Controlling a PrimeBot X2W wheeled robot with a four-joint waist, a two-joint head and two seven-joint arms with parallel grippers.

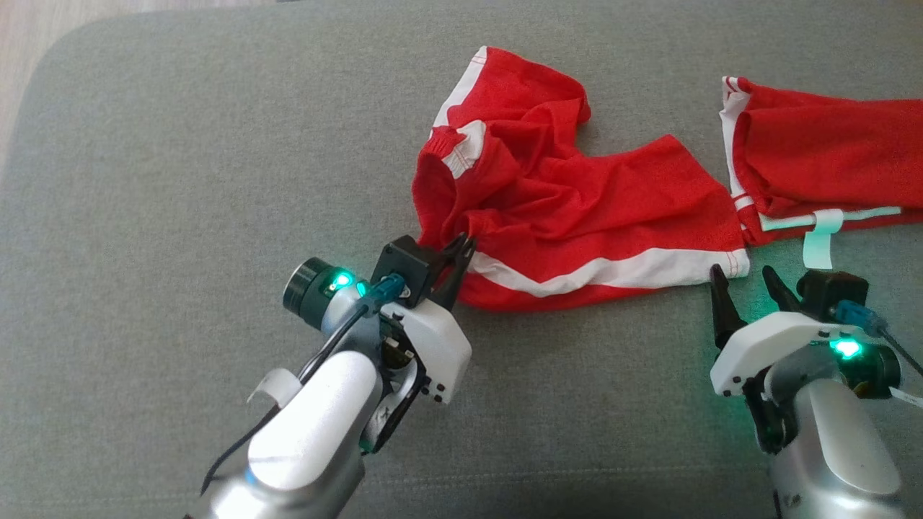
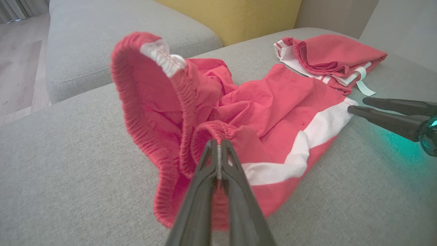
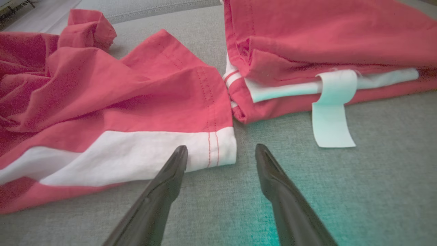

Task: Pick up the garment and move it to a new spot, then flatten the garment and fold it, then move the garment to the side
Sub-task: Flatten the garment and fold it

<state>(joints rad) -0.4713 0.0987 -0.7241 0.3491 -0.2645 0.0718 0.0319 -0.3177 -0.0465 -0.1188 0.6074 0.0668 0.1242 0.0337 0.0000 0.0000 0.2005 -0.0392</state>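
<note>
The garment (image 1: 570,209) is a pair of red shorts with white side stripes, lying crumpled on the grey cushion. My left gripper (image 1: 461,249) is shut on its elastic waistband at the left end; the left wrist view shows the garment (image 2: 273,116) with the pinched band lifted at my left gripper (image 2: 218,143). My right gripper (image 1: 743,277) stands open just short of the white leg-hem corner, touching nothing. The right wrist view has that hem corner of the garment (image 3: 136,102) lying between and just beyond the tips of my right gripper (image 3: 222,152).
A second red garment (image 1: 829,158), folded, with a pale tag (image 1: 820,241), lies at the right, almost touching the shorts' hem. The grey cushion (image 1: 180,180) spreads wide to the left and front. A yellow backrest (image 2: 235,17) stands behind.
</note>
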